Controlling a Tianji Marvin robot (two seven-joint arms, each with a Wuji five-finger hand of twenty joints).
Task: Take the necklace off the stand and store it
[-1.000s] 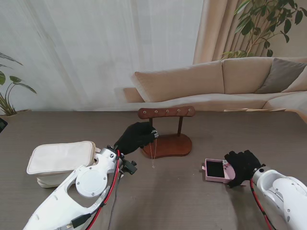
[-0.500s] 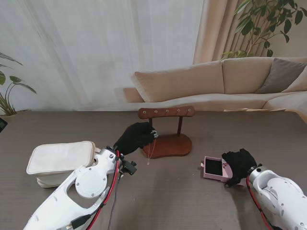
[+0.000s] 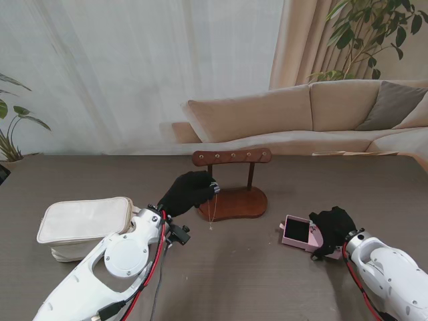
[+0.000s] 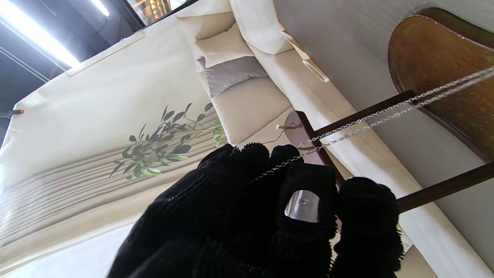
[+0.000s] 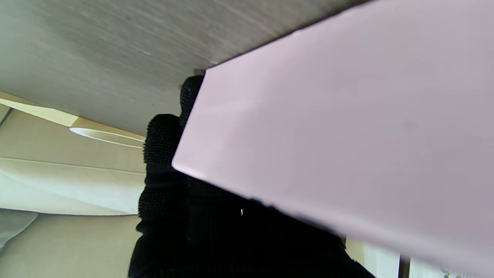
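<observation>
Chain pinched, free end loose near the stand

Left robot hand (image 3: 187, 192) closed on necklace (image 3: 211, 212), dangling beside stand (image 3: 233, 180); right robot hand (image 3: 331, 231) gripping box (image 3: 297, 233). Risk: swinging chain snagging the stand or slipping from fingertips (image 4: 303, 185) onto worktop (image 3: 234, 267).

stand view high, wrist views close — inverted

Both hands wear black knit gloves: the left hand (image 3: 188, 190) and the right hand (image 3: 332, 227). The necklace (image 3: 211, 208) is fine silver; the stand (image 3: 232, 200) is dark reddish-brown wood; the jewellery box (image 3: 296, 234) at 4 o'clock is pale pink with black lining; the counter (image 3: 254, 267) is grey-brown woodgrain; the pouch (image 3: 83, 224) at 9 o'clock is cream
</observation>
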